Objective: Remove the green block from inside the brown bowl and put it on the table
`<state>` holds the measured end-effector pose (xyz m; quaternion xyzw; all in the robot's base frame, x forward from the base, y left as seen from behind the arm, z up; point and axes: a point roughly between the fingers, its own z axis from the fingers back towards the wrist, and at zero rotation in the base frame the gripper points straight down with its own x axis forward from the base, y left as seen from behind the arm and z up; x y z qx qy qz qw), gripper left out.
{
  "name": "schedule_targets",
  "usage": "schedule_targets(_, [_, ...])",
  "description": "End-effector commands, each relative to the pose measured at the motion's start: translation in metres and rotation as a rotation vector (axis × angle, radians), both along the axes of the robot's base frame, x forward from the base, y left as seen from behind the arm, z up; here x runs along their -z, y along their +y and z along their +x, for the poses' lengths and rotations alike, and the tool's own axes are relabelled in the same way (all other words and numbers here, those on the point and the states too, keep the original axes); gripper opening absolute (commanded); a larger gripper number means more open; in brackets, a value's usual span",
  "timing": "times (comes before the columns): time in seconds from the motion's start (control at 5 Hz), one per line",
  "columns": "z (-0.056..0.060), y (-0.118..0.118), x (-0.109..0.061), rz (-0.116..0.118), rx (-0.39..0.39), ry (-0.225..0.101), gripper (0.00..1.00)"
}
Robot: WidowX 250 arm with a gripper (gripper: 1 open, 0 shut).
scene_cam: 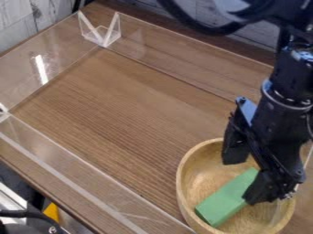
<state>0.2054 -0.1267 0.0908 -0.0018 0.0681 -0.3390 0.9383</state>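
The green block (222, 207) lies inside the brown bowl (196, 166) at the lower right, slanting from the bowl's front rim up toward its middle. My gripper (254, 172) points straight down over the bowl, open, with one black finger (232, 150) at the bowl's back and the other finger (274, 186) further to the front right. The block's upper end sits between and below the fingers; I cannot tell whether they touch it. The table (134, 110) stretches away to the left of the bowl.
Low clear acrylic walls (49, 64) border the table at the left and back, with a clear corner bracket (101, 29) at the top left. Black cables (221, 14) hang above at the top right.
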Motion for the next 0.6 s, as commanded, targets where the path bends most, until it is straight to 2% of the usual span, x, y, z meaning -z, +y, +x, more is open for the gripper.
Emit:
schedule_targets(0.0, [0.0015, -0.0026, -0.0082, -0.033, -0.024, -0.061, 1.0])
schedule_targets(0.4, [0.0038, -0.0057, -0.0033, -0.047, -0.058, -0.089, 1.0])
